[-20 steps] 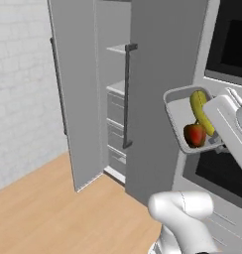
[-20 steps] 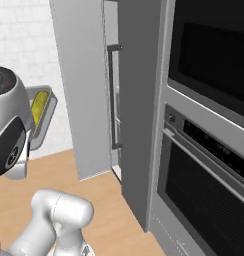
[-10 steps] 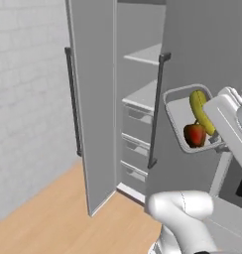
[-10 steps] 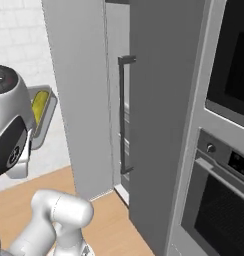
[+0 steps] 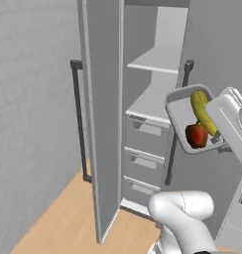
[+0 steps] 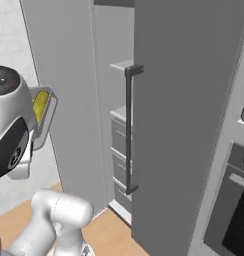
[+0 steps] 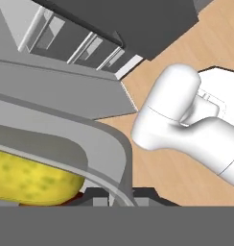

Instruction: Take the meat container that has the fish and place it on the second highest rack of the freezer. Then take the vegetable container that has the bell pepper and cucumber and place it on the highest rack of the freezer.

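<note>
- The hand is clenched on the rim of the container, held up in the air near the open freezer.
- The container looks stiff and light. The rim is a good place to hold it.
- It is held roughly upright, open face up. The cucumber and bell pepper lie on its bottom.
- Its long side runs up and down in the left view.
</note>
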